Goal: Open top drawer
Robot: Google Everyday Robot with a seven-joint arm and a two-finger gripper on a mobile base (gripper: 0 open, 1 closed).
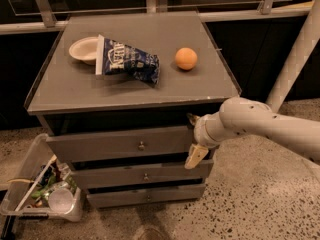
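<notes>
Right end of the top drawer: that's where the gripper (190, 142) is, hanging at the near-right front corner of the cabinet, level with the drawer front.
Jaws: released and spread wide, one dark finger tip up near the drawer's top edge, one pale finger pointing down past its lower edge, nothing between them.
Arm: the white arm (270, 126) comes in from the right, low and nearly level, with its rounded wrist just off the cabinet's corner.
Top drawer: the top drawer (95, 145) is the highest of three grey fronts, tucked right under the cabinet top, and it looks closed.
Knob: a small round metal knob (141, 145) sits dead centre on that front, well left of the gripper and untouched.
Lower drawers: the middle drawer (110, 176) and bottom drawer (125, 198) are below it, each with its own little knob.
Cabinet top: on the grey cabinet top (65, 96) there's a white paper bowl (83, 48) far left, a blue snack bag (131, 62) lying against it, and an orange (186, 58) off to the right, on its own.
Floor, left: a clear bin (30, 204) full of rubbish sits on the speckled floor (250, 204) beside the cabinet.
</notes>
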